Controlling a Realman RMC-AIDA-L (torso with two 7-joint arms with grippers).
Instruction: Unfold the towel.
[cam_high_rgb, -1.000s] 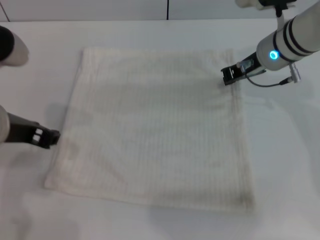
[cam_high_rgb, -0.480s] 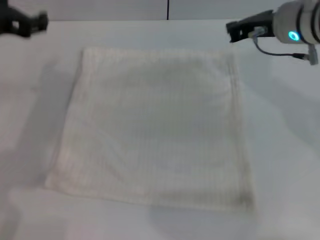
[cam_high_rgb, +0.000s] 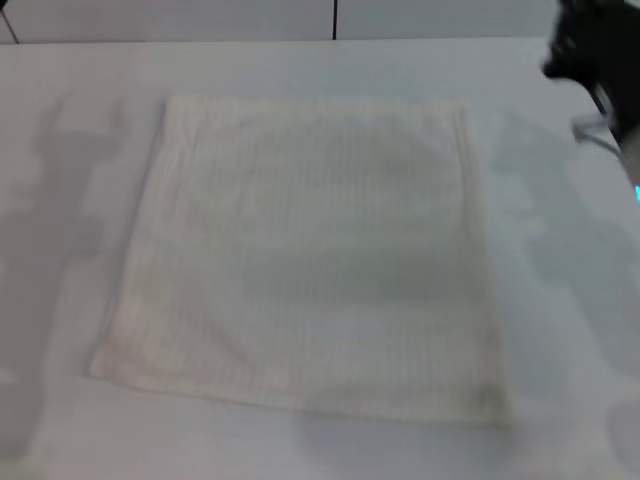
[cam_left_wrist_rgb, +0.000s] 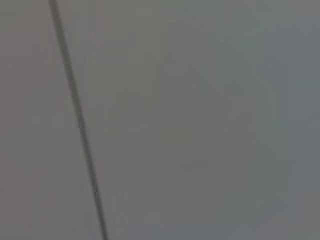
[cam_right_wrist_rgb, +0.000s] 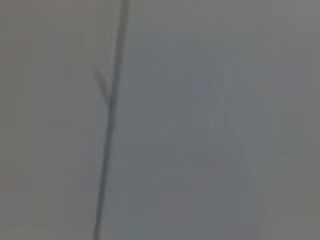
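Where it lies flat, one towel (cam_high_rgb: 310, 250), one table (cam_high_rgb: 560, 300).

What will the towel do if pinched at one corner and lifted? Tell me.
The towel would probably droop and fold, since it lies flat and thin on the table. It likely weighs little for its spread. Its ribbed weave suggests fair grip, though pushing may bunch it rather than slide it.

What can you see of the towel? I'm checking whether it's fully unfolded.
The towel is a cream-white, roughly square cloth with faint ribbed stripes and hemmed edges. It lies spread flat on the white table, with no folded-over layer visible and all four corners out. Nothing touches it; the right end effector is up at the far right, off the cloth.
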